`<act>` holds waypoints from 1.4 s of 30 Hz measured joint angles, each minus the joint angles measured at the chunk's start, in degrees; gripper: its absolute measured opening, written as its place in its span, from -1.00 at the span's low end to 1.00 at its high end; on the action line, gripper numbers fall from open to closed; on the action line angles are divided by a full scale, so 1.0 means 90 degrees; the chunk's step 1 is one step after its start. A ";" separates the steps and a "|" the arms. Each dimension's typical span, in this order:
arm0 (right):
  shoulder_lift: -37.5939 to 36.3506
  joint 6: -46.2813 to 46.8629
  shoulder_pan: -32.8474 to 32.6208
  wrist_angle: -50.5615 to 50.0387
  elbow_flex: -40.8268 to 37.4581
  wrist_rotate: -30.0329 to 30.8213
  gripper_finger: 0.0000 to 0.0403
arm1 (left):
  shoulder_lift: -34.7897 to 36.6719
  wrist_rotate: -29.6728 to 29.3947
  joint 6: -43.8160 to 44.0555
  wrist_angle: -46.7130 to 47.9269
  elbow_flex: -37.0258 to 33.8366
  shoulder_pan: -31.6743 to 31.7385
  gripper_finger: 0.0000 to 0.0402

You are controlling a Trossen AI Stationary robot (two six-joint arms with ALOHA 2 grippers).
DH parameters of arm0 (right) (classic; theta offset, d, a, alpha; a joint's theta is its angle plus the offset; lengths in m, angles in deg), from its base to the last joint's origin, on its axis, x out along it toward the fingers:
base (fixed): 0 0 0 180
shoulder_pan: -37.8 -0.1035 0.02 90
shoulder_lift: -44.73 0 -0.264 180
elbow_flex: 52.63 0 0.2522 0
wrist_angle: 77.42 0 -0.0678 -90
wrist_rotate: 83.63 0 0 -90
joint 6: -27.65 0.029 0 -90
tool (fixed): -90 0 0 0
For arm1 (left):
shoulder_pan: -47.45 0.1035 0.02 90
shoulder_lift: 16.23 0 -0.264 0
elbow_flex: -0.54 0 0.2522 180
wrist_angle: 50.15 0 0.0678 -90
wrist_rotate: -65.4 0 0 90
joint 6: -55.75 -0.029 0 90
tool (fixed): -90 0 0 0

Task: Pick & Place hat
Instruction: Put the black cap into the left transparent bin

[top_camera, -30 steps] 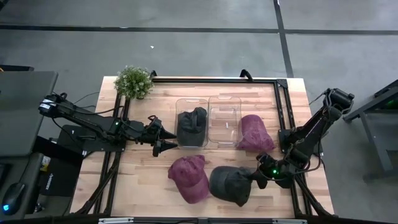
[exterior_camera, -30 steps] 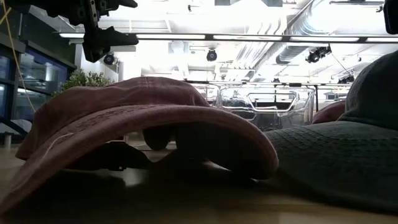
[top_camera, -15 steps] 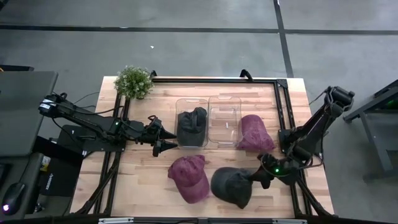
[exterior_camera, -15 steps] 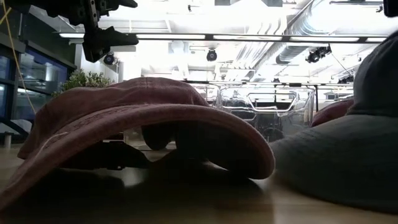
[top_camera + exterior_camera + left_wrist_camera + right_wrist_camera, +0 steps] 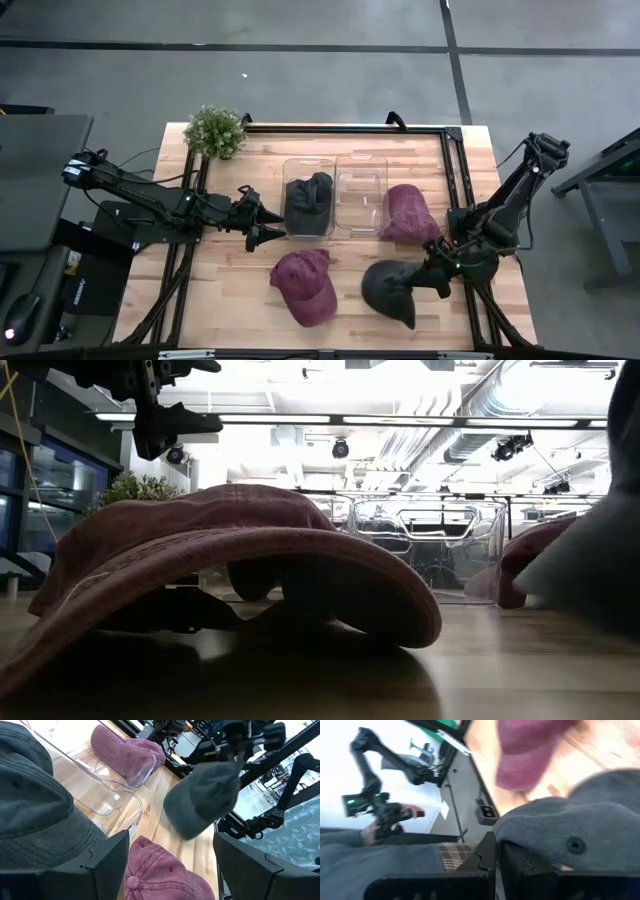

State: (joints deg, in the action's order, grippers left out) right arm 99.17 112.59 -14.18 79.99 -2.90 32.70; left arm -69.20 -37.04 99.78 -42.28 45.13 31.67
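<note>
A robotics lab: exposed ceiling ducts [image 5: 480, 435], concrete floor [image 5: 300, 75]

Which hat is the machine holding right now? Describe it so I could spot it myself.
Start at the two clear bins in the middle of the wooden table, then look toward the near right corner. There the right gripper has its jaws shut on a dark grey hat, lifted and tilted. The hats beside it are maroon; the other grey one sits inside a bin.
</note>
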 joint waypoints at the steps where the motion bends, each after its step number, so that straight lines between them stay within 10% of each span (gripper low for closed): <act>1: -0.0040 -0.0166 0.0000 0.0001 0.0074 0.0013 -1.00 | 0.0000 0.0002 0.0000 -0.0002 0.0002 -0.0002 0.39; 18: -0.0188 -0.2476 0.0686 -0.0752 0.1583 -0.0389 -1.00 | 0.0000 -0.0013 0.1771 -0.0084 0.0000 0.0001 0.39; 42: 0.0722 -0.4609 0.4280 0.0676 0.1656 -0.6469 -1.00 | -0.0007 0.0550 0.3516 -0.0696 0.0000 0.0231 0.39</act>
State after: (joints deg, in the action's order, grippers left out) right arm 105.67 71.11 24.34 86.08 12.01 -25.52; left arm -69.27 -32.10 131.42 -48.55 45.13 33.75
